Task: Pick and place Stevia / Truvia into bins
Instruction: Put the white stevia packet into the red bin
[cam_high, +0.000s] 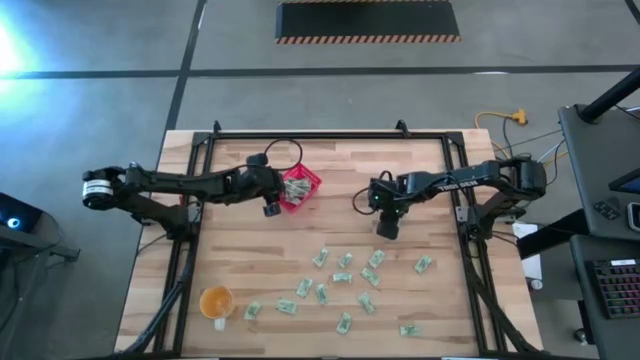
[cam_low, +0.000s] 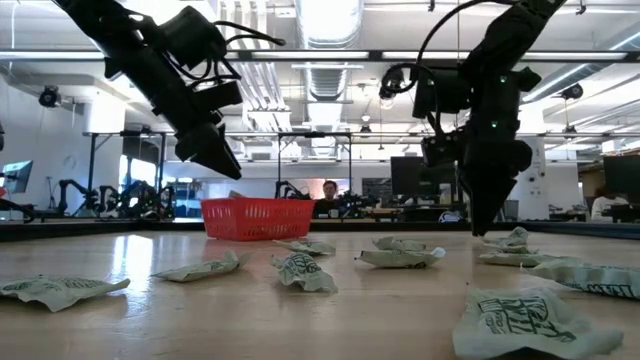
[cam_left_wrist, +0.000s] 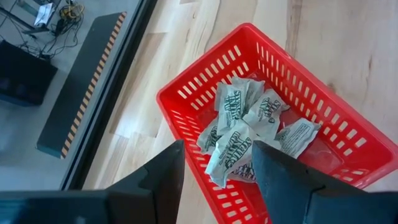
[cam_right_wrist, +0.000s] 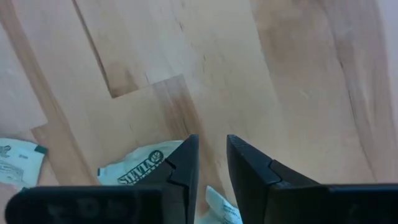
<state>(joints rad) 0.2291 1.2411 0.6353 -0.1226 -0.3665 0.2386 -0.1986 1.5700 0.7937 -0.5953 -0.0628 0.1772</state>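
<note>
A small red basket (cam_high: 303, 178) stands on the wooden table, left of its middle, with several Stevia packets (cam_left_wrist: 249, 118) lying in it. My left gripper (cam_high: 272, 207) hovers open at the basket's near left side, tilted down at it, and holds nothing. Many more green and white packets (cam_high: 345, 275) lie scattered over the near half of the table. My right gripper (cam_high: 387, 228) points down just above the table at the far edge of that scatter. Its fingers stand a narrow gap apart with bare wood between them, and a packet (cam_right_wrist: 134, 169) lies right beside one finger.
An orange cup (cam_high: 216, 300) stands near the table's near left corner. A black frame (cam_high: 330, 135) runs around the tabletop. Bare wood lies between the basket and my right gripper. In the low view a person (cam_low: 328, 192) sits far behind the table.
</note>
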